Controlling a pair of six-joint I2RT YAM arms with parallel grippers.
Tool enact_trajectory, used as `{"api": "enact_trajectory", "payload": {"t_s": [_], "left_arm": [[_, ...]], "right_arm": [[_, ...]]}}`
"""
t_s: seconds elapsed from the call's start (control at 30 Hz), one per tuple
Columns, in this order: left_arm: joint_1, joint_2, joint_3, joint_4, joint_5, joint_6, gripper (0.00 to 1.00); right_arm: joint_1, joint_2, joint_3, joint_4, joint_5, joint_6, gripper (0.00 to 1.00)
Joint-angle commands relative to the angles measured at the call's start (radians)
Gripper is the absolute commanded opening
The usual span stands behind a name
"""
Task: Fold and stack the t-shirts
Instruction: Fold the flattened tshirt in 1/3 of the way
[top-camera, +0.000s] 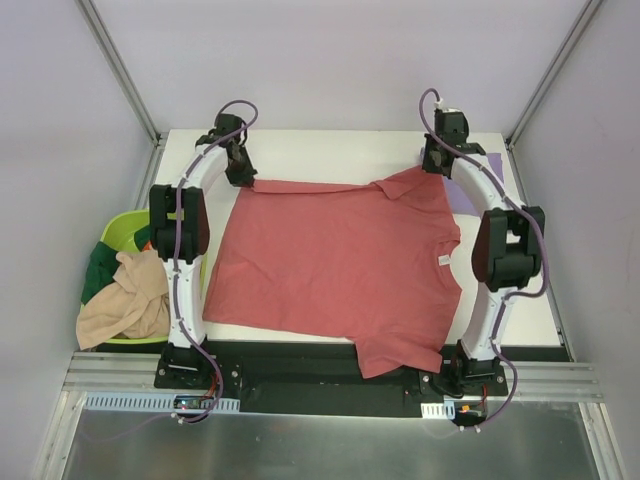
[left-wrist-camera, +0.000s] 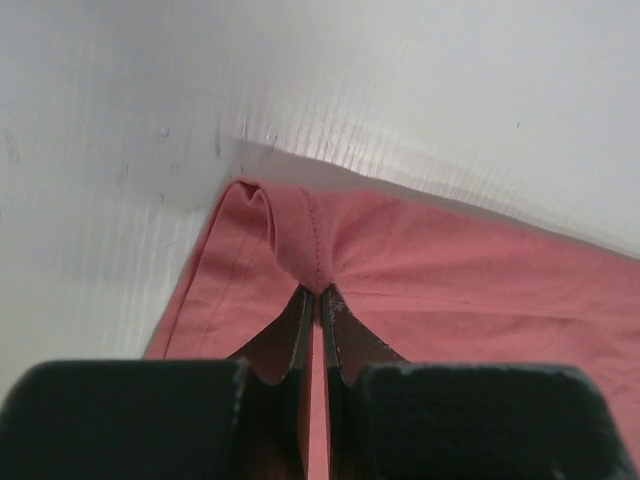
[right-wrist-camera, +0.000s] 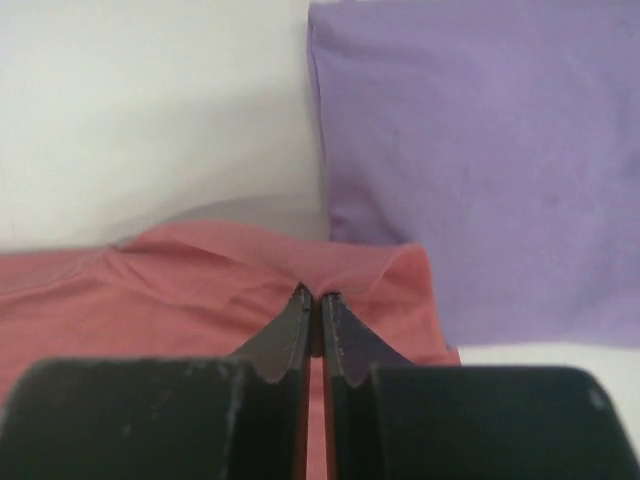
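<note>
Top external view: I see the red t-shirt (top-camera: 340, 265) lying mostly flat on the white surface (top-camera: 330, 150), a soft knit, slightly rumpled along its far edge. My left hand (left-wrist-camera: 320, 293) is closed tight on the stitched hem at the far-left corner, where the fabric bunches into a small fold. My right hand (right-wrist-camera: 320, 296) is pinched on the far-right edge, against a smooth purple cloth (right-wrist-camera: 480, 170). A green basket (top-camera: 115, 228) at left holds crumpled beige fabric (top-camera: 125, 300).
</note>
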Motion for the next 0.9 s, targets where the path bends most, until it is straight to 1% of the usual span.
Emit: {"api": "enact_trajectory", "payload": {"t_s": [0.0, 0.1, 0.23, 0.37, 0.53, 0.57, 0.73, 0.87], "left_arm": [[0.013, -0.162, -0.050, -0.006, 0.021, 0.017, 0.00], [0.024, -0.202, -0.083, -0.007, 0.029, 0.026, 0.00], [0.047, -0.250, -0.124, -0.007, 0.058, 0.034, 0.00], [0.047, -0.282, -0.159, -0.007, 0.081, 0.092, 0.00], [0.047, -0.311, -0.207, -0.010, 0.116, 0.130, 0.00], [0.047, -0.321, -0.215, -0.012, 0.119, 0.134, 0.00], [0.049, -0.333, -0.253, -0.029, 0.072, 0.137, 0.00], [0.049, -0.344, -0.276, -0.038, 0.076, 0.146, 0.00]], "right_arm": [[-0.002, -0.225, -0.092, -0.116, -0.033, 0.053, 0.06], [-0.002, -0.320, -0.171, -0.179, -0.040, 0.078, 0.06], [-0.002, -0.394, -0.231, -0.298, -0.085, 0.140, 0.07], [-0.002, -0.495, -0.316, -0.323, -0.125, 0.205, 0.08], [0.001, -0.589, -0.405, -0.372, -0.161, 0.282, 0.11], [0.003, -0.604, -0.421, -0.381, -0.198, 0.292, 0.11], [0.012, -0.695, -0.494, -0.452, -0.186, 0.316, 0.12], [0.015, -0.753, -0.527, -0.523, -0.200, 0.314, 0.12]]}}
